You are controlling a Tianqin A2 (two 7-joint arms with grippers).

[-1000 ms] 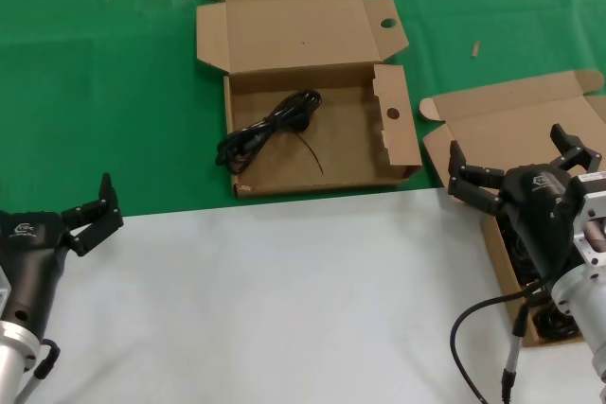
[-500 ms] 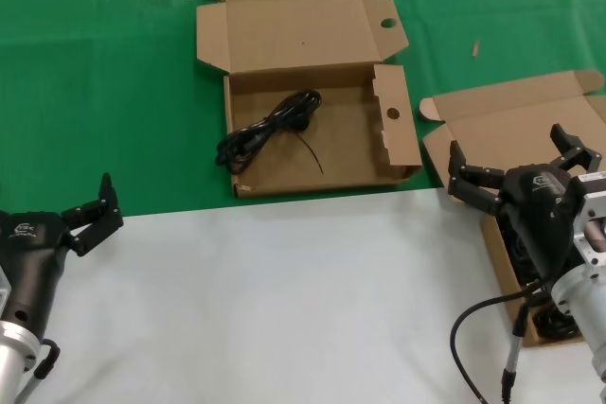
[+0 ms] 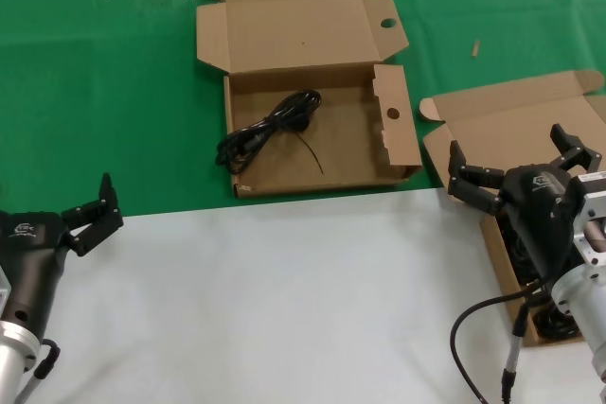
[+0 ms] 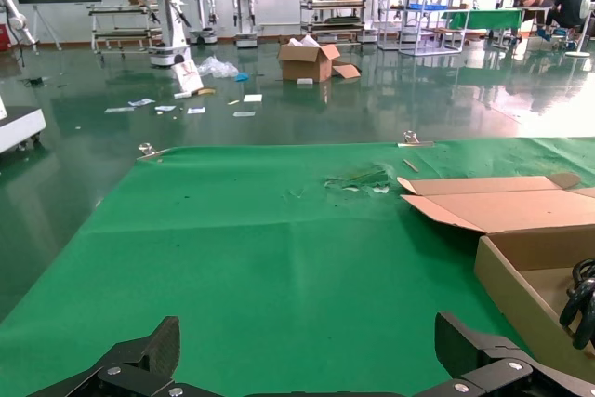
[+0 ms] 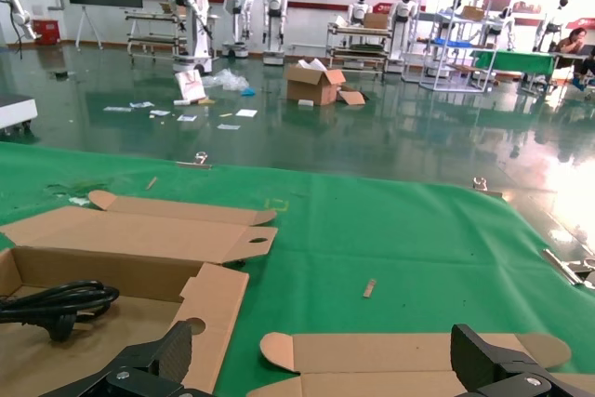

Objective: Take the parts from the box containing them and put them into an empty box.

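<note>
Right fingers (image 3: 523, 160): spread wide, holding nothing; poised above the open lid of the box at 3 o'clock, tips pointing toward 12 o'clock.
Left fingers (image 3: 95, 215): parted, holding nothing; low at 8 o'clock, at the seam between the white counter (image 3: 284, 300) and the green mat (image 3: 104, 92), well apart from both boxes.
Source box (image 3: 502, 130): brown cardboard, lid open, at 3 o'clock on the mat; its interior is largely hidden behind the right arm. Dark coiled parts (image 3: 559, 324) show in the box's near end, below the wrist.
Receiving box (image 3: 398, 130): brown cardboard with a round hole in the lid flap and another in the side flap, at 12 o'clock, lid folded back flat.
Cable bundle (image 3: 270, 128): one black coiled cable with plug lies inside the receiving box, toward its left wall, running diagonally; a loose thin cord end trails toward the box's middle.
Right wrist view: cable plug end visible in the holed box.
Robot cable (image 3: 483, 328): black, loops from the right wrist over the counter.
</note>
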